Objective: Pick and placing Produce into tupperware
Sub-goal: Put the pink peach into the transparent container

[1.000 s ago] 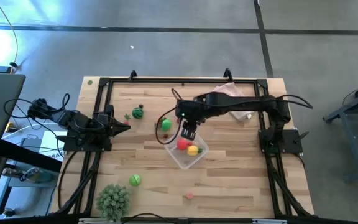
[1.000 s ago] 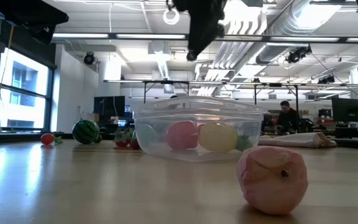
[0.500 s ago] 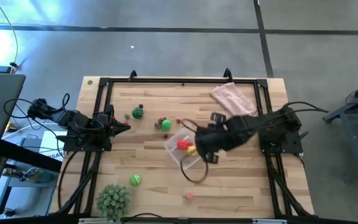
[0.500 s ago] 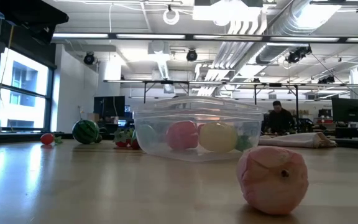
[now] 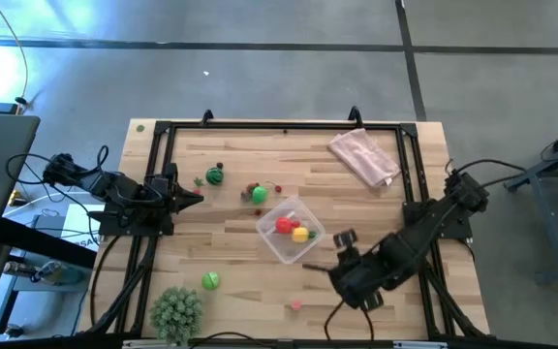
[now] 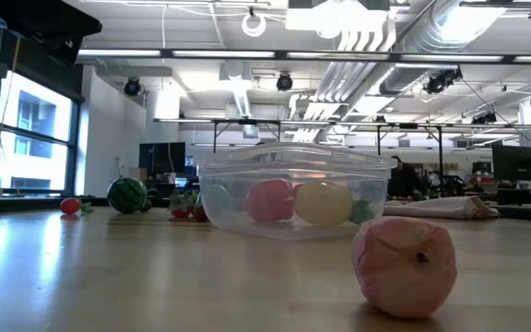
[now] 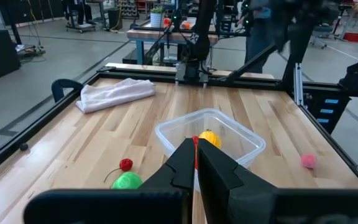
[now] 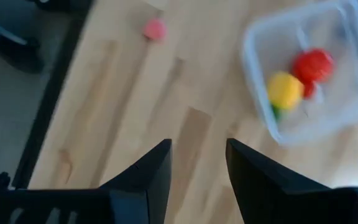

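The clear tupperware [image 5: 289,231] stands mid-table with a red piece [image 5: 283,225] and a yellow piece [image 5: 300,234] of produce inside. Loose produce lies on the wood: a green piece [image 5: 259,194], a dark-striped one [image 5: 214,176], another green one [image 5: 210,281] and a pink one [image 5: 296,304]. My right gripper [image 5: 355,287] hangs open, pointing down over bare table to the near right of the tupperware [image 8: 309,74], nothing between its fingers [image 8: 143,177]. My left gripper [image 5: 197,199] waits shut at the table's left side, touching nothing.
A spiky pale-green ball plant [image 5: 176,310] stands at the near left corner. A pink cloth [image 5: 364,155] lies at the far right. A black frame [image 5: 284,126] runs round the table. In the low view the pink piece [image 6: 404,266] lies closest, before the tupperware [image 6: 293,194].
My right gripper has swung from above the tupperware toward the table's near right, rolling as it went, and has left the low view. Its fingers stay apart and carry nothing. The produce and the tupperware have kept their places.
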Controlling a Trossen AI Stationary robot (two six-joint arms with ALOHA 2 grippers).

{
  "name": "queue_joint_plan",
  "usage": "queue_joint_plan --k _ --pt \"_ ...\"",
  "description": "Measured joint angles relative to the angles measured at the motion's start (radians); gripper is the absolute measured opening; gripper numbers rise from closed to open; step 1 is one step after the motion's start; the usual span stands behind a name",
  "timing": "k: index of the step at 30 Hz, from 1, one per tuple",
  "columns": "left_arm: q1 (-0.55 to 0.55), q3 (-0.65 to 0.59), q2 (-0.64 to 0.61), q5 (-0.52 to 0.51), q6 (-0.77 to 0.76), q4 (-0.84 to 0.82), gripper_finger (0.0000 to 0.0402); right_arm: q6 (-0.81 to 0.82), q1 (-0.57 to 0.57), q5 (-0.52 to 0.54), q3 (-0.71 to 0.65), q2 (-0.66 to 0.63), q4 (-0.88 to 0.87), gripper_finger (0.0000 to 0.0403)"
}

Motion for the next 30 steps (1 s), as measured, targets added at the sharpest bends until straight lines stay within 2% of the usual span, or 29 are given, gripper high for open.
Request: queue_joint_plan --k 7,13,20,24,30 --pt "0.0 0.0 0.0 0.0 0.0 0.0 0.0008 -0.087 0.027 -0.032 -0.121 0.001 0.209 0.0142" --pt "0.0 0.0 0.0 0.0 0.0 0.0 0.0008 -0.114 0.013 0.028 -0.166 0.001 0.358 0.0142" --pt "0.0 0.0 0.0 0.0 0.0 0.0 0.0008 -0.219 -0.054 -0.08 -0.282 0.001 0.65 0.0142" --pt "0.0 0.0 0.0 0.0 0.0 0.0 0.0008 -0.287 -0.084 -0.091 -0.342 0.011 0.759 0.0142" --pt "0.0 0.0 0.0 0.0 0.0 0.0 0.0008 -0.185 -0.118 -0.156 -0.366 0.081 0.792 0.0142"
